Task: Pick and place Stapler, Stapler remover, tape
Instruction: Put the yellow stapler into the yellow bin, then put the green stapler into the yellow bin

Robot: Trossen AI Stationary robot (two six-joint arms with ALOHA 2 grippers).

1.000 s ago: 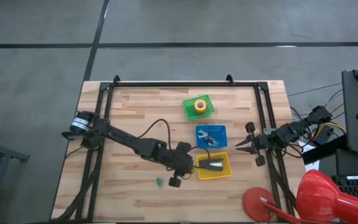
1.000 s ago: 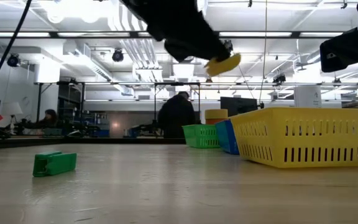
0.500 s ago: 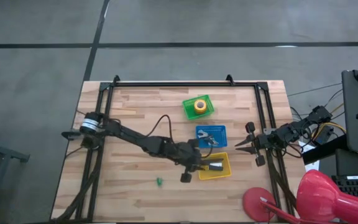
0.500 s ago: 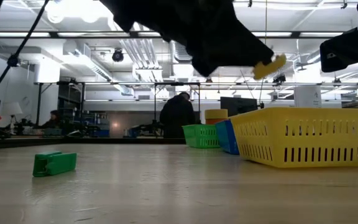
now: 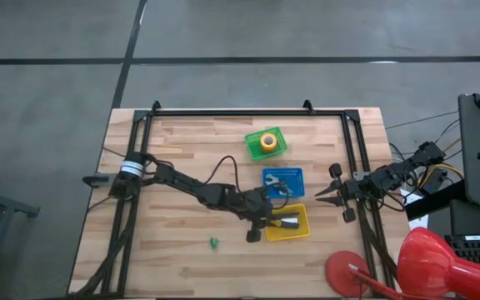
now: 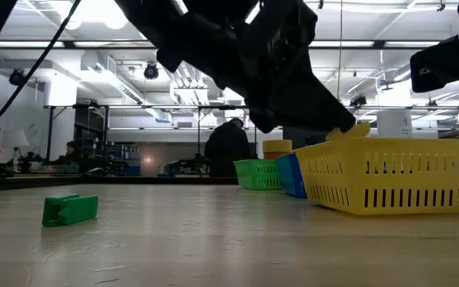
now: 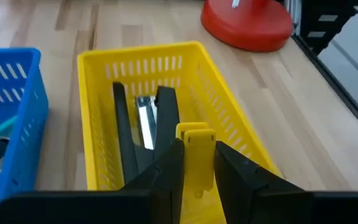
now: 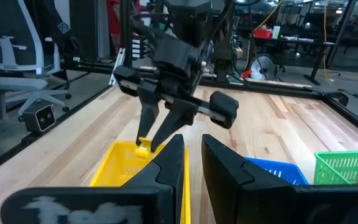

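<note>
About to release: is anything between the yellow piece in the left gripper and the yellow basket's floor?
Yes. The stapler already lies in the yellow basket, just beyond the yellow piece held by the left gripper.

The stapler (image 7: 143, 134), dark with a shiny metal strip along its middle, is lying lengthwise on the floor of the yellow basket (image 7: 232, 146), near the desk's right front part. From above it is showing as a dark bar (image 5: 288, 222) inside that basket. The tape (image 5: 267, 142), a roll with a yellow-orange face and a central hole, is sitting flat in the green basket (image 5: 252, 148) farther back. The remover (image 5: 278, 184) is lying in the blue basket (image 5: 297, 173) between them, its details too small to tell.
</note>
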